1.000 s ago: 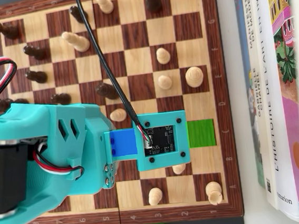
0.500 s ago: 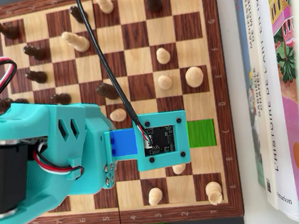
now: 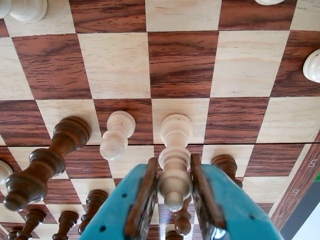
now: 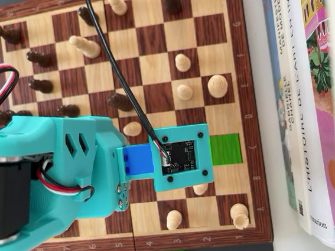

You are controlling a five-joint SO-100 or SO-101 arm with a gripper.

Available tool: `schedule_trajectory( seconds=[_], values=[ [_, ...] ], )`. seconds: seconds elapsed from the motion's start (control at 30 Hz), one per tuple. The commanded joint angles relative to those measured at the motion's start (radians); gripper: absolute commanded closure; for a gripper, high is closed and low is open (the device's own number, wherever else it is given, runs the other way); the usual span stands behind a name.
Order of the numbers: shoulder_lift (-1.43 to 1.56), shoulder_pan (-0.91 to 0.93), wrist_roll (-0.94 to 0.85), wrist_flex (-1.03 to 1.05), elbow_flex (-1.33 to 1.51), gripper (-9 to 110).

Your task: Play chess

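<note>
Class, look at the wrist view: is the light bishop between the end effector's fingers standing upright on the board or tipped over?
Upright. In the wrist view the light bishop has its base on the chessboard, between the fingers of the end effector.

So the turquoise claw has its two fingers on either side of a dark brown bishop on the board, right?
Not quite: the piece between the fingers of the turquoise gripper is a light, cream-coloured bishop, not dark brown, as the wrist view shows. It does stand on the chessboard.
</note>
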Motion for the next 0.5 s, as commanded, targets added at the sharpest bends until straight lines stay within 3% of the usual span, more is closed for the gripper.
schedule_trajectory(
  seconds=[0.0, 0.47],
  values=[
    [0.051, 0.009, -0.005, -0.003, -0.064, 94],
    [0.098, -0.005, 0.008, -0.008, -0.127, 94]
  ],
)
